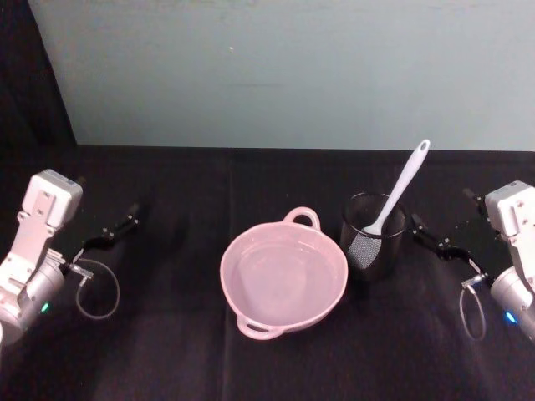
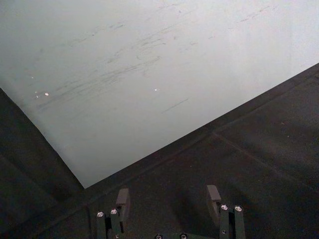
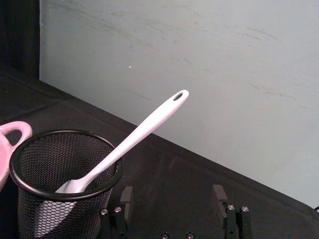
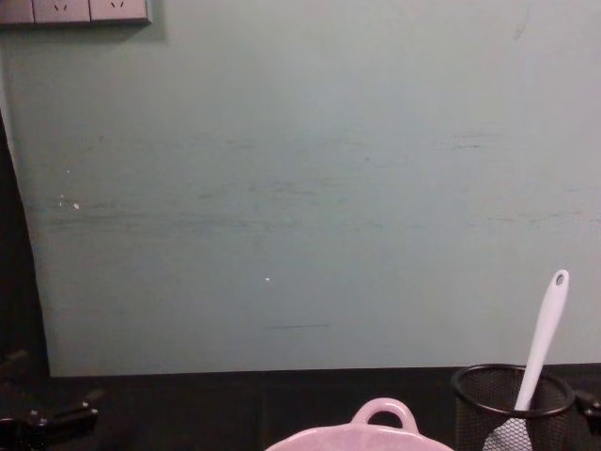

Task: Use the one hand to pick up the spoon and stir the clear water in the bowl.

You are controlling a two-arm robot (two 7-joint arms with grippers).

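I'm looking at a black-covered counter [image 1: 167, 351] carrying the pale pink bowl [image 1: 226, 276] at centre, with a black mesh cup [image 1: 368, 251] standing just beside it, to its right.

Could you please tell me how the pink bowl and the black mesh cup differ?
The bowl is wide, shallow, solid pale pink, with loop handles; the mesh cup is narrower, taller, black open wire. The bowl holds clear water; the mesh cup holds the spoon, leaning handle-up. Both stand upright, side by side, on the black table.
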